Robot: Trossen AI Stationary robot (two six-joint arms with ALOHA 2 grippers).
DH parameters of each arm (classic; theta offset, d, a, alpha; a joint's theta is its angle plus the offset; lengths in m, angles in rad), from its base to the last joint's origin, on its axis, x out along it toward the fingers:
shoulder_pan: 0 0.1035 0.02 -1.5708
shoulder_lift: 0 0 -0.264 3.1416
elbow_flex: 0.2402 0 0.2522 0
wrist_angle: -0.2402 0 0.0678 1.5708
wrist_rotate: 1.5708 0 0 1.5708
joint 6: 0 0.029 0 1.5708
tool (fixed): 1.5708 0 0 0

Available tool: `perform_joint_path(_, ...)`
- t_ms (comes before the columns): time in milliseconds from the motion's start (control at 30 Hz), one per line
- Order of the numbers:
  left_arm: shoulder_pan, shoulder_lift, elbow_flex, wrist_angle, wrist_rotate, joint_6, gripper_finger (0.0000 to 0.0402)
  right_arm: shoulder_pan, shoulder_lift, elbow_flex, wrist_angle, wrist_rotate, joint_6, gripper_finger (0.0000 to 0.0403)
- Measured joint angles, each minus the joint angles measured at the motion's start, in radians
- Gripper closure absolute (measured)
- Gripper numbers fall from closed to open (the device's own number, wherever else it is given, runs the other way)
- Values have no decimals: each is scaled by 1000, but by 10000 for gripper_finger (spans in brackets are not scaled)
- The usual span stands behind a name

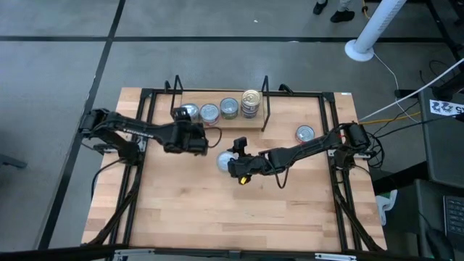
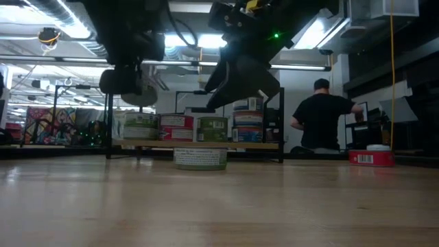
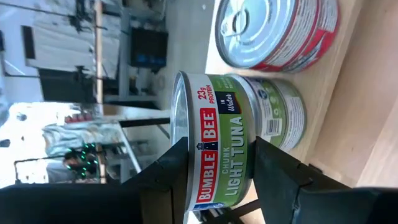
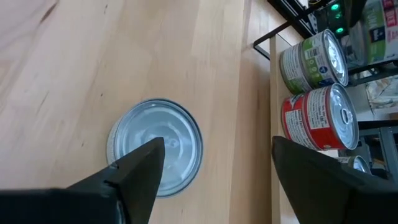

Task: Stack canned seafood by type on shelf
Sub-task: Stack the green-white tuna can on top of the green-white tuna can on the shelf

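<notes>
We take the shelf (image 1: 219, 95) as our landmark; it sits at the table's (image 1: 181, 210) far edge, with a row of tins inside it.

The left arm reaches in from the left side, its forearm lying low and nearly parallel to the shelf's front; the left gripper (image 1: 197, 138) hangs at the shelf's left end, just in front of the leftmost tin (image 1: 186, 112); its fingers (image 3: 163, 167) are clamped on a green tin (image 3: 214, 146) labelled chunk light tuna, pressing the tin's flat faces; the wrist view shows this tin lifted above another green tin (image 3: 280, 115) in the shelf, with a red tin (image 3: 277, 31) beside that one.

The right arm stretches from the right side, elbow by the table frame's right-hand bar, forearm angled toward the table's middle; the right gripper (image 1: 233, 161) hovers in front of the shelf's centre, pointing down over a silver-lidded tin (image 4: 155, 147) that stands on the bare wood clear of the shelf; its fingers (image 4: 140, 168) are spread wide and hold nothing, one above the lid, the other well off to the side.

Right of the shelf, outside it, a lone tin (image 1: 305, 133) rests on the table; inside the shelf's right part we see a taller stack (image 1: 251, 101) with a gold lid.
</notes>
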Motion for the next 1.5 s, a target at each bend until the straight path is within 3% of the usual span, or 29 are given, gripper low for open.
perform_joint_path(700, 196, 0, 0, 141, 149, 257, 266, 0, 1, 0, 0, -16, -1, 107)
perform_joint_path(867, 213, 0, 1, 164, 160, 306, 242, 0, 1, 0, 0, -17, -1, 107)
perform_joint_path(1500, 216, 0, 1, 172, 191, 275, 225, 0, 1, 0, 0, -95, -1, 107)
